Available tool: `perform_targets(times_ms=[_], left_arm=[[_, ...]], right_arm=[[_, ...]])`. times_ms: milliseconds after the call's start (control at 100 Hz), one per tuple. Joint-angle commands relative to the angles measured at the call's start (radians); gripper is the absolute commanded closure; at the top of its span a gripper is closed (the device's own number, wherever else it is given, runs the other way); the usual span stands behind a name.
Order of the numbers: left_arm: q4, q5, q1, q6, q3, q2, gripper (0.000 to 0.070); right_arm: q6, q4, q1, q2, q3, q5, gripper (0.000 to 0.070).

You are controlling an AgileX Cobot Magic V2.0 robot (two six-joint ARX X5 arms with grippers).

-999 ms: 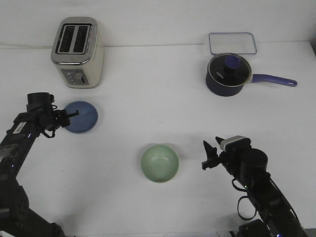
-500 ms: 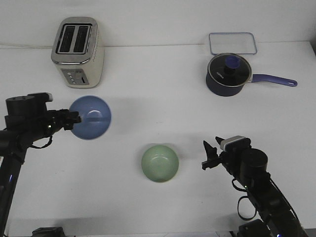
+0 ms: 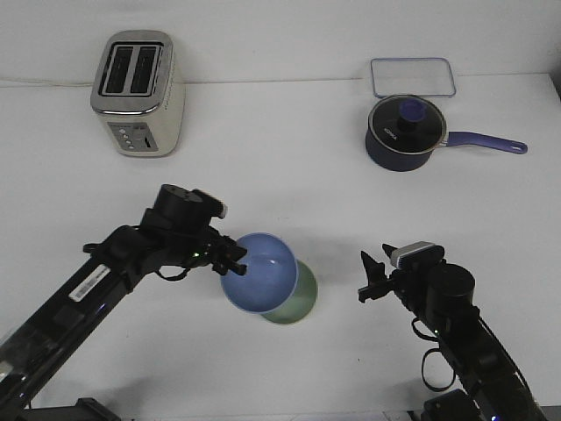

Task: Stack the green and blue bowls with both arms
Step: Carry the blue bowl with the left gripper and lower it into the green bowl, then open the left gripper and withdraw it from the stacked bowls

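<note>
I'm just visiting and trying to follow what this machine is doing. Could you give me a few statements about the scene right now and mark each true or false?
1. The left gripper holds the blue bowl by its rim. True.
2. The blue bowl sits beside the toaster. False: it is held over the green bowl, covering most of it in the front view.
3. The saucepan has its lid on. True.
4. The right gripper is holding the green bowl. False: it is apart from both bowls and holds nothing.
5. A clear rectangular tray lies behind the saucepan. True.
</note>
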Motion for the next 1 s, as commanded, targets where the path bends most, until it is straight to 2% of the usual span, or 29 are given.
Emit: perform_targets(times_ms=[0,390,540,580,670,729,889,989], left_arm=[[0.021,-0.001,-0.024,0.017,0.013,0.045,0.0688],[0.054,-0.021,-0.109,0.056,0.013,0.216,0.0688],[0.075,-0.063,-0.109,0.058,0.013,0.221,0.0677],[0.078,-0.059,-0.109,0.057,0.013,0.221,0.0623],[0.077,-0.04,-0.109,0.057,0.013,0.221,0.0394],[0.077,-0.035,-0.109,0.057,0.014,0.219,0.0316],[0.079,-0.031,-0.092,0.054,0.016,0.158,0.0302],[0.1,-0.092,-0.048,0.053,0.017,0.07,0.0302]], right_arm=[[0.003,0.006,0.004,0.003,0.012,-0.004,0.0366],[0.0,0.006,0.004,0.004,0.012,-0.004,0.0366],[0.0,0.006,0.004,0.003,0.012,-0.004,0.0366],[0.0,0.006,0.004,0.003,0.012,-0.004,0.0366],[0.0,0.006,0.004,0.003,0.012,-0.004,0.0366],[0.0,0.006,0.004,0.004,0.012,-0.003,0.0366],[0.0,0.006,0.004,0.003,0.012,-0.002,0.0366],[0.0,0.006,0.004,0.003,0.012,0.001,0.0366]])
